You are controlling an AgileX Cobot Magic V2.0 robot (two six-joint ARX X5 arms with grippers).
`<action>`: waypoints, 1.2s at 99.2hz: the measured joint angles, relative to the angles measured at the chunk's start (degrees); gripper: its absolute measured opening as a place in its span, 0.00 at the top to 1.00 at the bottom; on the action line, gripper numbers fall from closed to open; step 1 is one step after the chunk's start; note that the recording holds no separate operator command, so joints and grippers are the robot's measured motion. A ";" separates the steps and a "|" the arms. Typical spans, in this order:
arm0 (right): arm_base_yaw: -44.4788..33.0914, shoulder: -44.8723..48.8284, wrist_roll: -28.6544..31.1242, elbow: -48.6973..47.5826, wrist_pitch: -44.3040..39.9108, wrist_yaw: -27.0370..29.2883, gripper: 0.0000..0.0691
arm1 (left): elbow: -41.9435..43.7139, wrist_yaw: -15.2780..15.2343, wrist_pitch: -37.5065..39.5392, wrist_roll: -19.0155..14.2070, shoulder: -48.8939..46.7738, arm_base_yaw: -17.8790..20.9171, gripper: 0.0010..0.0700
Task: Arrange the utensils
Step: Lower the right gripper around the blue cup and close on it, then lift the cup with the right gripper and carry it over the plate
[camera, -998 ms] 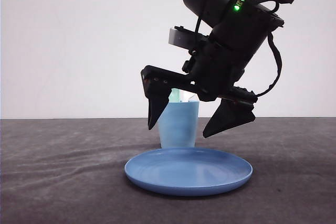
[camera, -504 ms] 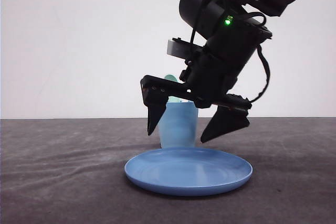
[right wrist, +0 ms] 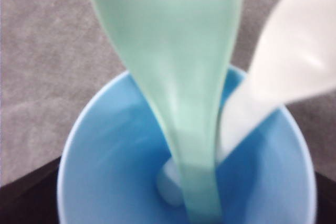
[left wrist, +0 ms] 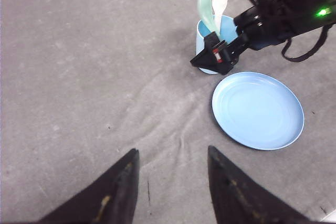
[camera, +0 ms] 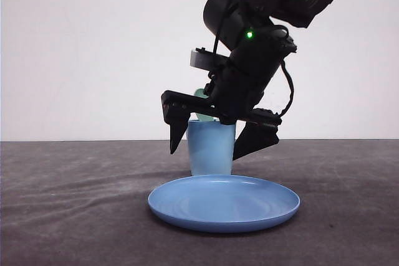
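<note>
Grey, slightly wrinkled cloth covers the table (camera: 75,204), and on it a blue round plate (camera: 224,204) sits just in front of a light blue cup (camera: 212,147). The black right arm reaches down from above, and its right gripper (camera: 215,135) hangs over the cup with its jaws set wide apart, one dark finger (camera: 177,130) on each side of the cup's rim and nothing held between them; whether either finger touches the cup wall cannot be told from the front. In the left wrist view the left gripper (left wrist: 170,182) hovers over bare cloth well apart from the cup and plate, its two dark fingers spread with nothing between them, and their bases are cut off at the picture's edge. The mint-green spoon (right wrist: 178,77) stands in the cup, handle down and bowl up, leaning against the rim. Beside it the white fork (right wrist: 278,77) also stands in the cup, handle down; close up it is blurred and its tines are cut off, though they show small above the cup in the left wrist view. From the front, only a sliver of green peeks out behind the gripper body.
</note>
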 joint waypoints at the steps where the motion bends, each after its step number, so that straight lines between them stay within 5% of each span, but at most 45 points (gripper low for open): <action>1: 0.00 0.04 -0.09 0.00 -0.02 0.02 0.02 | 0.00 0.00 0.00 0.00 0.00 0.00 0.67; 33: -0.48 0.04 -0.94 0.00 0.52 0.79 0.07 | 0.00 -0.09 0.02 0.00 0.00 0.00 0.67; 61: -0.74 0.04 -1.33 0.00 0.55 1.01 0.34 | 0.00 -0.09 0.00 0.00 0.00 0.00 0.67; 95: -0.72 -2.12 -3.65 0.00 -2.82 0.66 0.34 | 0.00 -0.09 0.02 0.00 0.00 0.00 0.67; 119: 0.02 -15.43 -7.08 0.02 -8.00 0.68 0.35 | 0.00 -0.09 0.02 0.00 0.00 0.00 0.67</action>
